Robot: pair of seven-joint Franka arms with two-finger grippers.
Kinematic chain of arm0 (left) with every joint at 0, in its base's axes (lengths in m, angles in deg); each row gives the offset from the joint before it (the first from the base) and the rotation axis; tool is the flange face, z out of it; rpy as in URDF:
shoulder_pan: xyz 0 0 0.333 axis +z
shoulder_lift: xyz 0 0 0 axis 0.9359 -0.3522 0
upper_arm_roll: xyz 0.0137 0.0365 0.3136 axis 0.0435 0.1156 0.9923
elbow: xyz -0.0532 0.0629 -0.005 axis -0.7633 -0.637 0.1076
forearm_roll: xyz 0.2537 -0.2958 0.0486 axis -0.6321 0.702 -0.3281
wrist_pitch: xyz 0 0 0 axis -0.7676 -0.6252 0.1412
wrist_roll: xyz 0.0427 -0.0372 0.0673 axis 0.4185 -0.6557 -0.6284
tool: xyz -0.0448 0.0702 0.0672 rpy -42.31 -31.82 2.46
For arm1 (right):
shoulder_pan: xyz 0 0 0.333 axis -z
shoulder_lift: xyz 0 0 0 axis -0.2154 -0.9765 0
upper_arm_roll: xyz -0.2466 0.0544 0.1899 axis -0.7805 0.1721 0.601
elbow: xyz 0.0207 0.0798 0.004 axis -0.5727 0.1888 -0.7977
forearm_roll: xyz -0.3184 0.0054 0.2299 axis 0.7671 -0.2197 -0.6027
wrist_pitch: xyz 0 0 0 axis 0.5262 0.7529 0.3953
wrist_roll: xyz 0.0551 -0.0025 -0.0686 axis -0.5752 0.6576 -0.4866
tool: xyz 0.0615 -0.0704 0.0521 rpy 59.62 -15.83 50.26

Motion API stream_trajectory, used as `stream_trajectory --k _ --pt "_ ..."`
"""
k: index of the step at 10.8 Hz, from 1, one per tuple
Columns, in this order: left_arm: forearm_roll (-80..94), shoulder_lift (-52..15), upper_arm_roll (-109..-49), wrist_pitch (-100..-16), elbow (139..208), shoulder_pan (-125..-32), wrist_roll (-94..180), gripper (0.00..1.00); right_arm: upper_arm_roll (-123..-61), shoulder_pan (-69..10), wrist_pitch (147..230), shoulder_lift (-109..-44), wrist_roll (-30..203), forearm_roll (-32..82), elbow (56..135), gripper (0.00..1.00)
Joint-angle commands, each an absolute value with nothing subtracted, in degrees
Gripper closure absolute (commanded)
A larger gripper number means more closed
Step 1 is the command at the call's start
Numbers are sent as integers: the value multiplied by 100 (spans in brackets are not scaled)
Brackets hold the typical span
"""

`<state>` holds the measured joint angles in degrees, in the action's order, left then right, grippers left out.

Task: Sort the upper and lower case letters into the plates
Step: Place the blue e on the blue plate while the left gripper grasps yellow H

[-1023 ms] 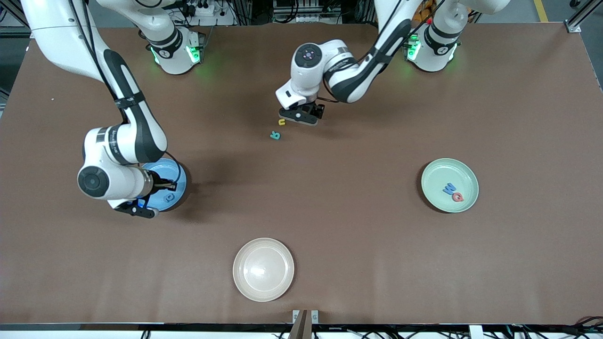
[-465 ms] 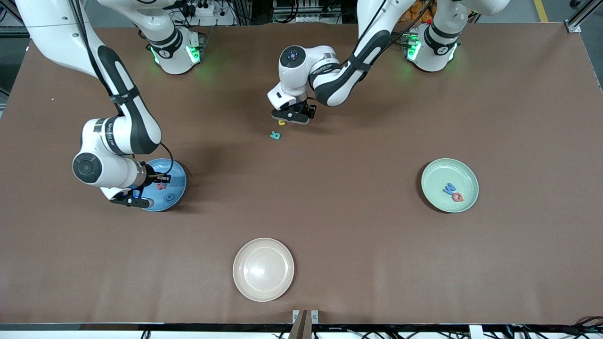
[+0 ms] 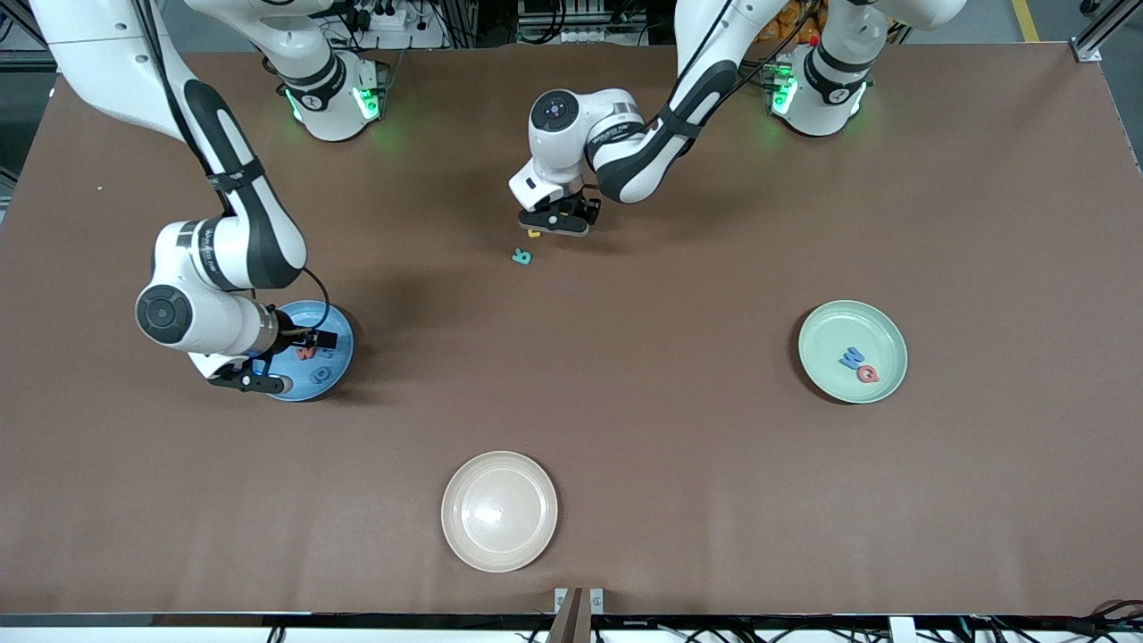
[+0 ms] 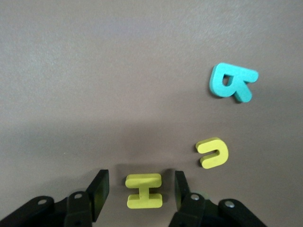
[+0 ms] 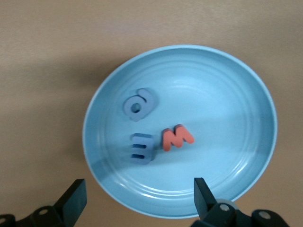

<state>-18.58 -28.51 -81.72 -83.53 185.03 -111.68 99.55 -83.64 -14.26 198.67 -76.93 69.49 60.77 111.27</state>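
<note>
The sky blue plate (image 3: 348, 344) (image 5: 236, 94) lies toward the right arm's end of the table. In it are a red letter (image 5: 176, 137), a dark blue letter (image 5: 141, 148) and a grey-blue letter (image 5: 137, 105). My right gripper (image 3: 290, 362) (image 5: 139, 191) hangs open over that plate's edge, holding nothing. The mint green plate (image 3: 839, 326) holds a blue W (image 3: 851, 357) and a red Q (image 3: 867, 374). My left gripper (image 3: 555, 223) (image 4: 140, 187) stands open astride a yellow H-shaped letter (image 4: 144, 190), with a gap on each side. Beside it lie a yellow u (image 4: 213, 152) and a teal R (image 3: 521, 257) (image 4: 232, 82).
A beige plate (image 3: 499, 464) with nothing in it sits near the front edge at mid-table. Both arm bases stand along the table's back edge. The brown tabletop (image 3: 679, 429) stretches bare between the plates.
My right gripper has opened and the red letter now lies in the blue plate. My left gripper has shifted over the yellow H-shaped letter, and its fingers have drawn closer together.
</note>
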Motion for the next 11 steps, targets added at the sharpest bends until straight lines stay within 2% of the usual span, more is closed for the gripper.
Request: stream_trajectory --k 1,2,5,7,11 --pt "-2034 -2912 -8113 -8354 18523 -11280 10199 40 -8325 -1464 19868 -7503 6898 6149 11309 0" --pt "-2034 -2903 -8113 -8345 18540 -11297 10208 49 -8308 -1490 19859 -7512 6898 6140 11336 0" --pt "-2008 -2842 -8113 -8345 18541 -11271 10312 100 -8097 -1543 19727 -7494 6837 6131 11327 0" --pt "-2042 -2492 -7983 -8319 18532 -11114 10490 100 -7861 -1543 19640 -7433 6749 6123 11318 0" --pt "-2183 -1745 -8017 -8266 18531 -9597 9571 100 -7104 -1787 19454 -7327 5775 6123 11283 0"
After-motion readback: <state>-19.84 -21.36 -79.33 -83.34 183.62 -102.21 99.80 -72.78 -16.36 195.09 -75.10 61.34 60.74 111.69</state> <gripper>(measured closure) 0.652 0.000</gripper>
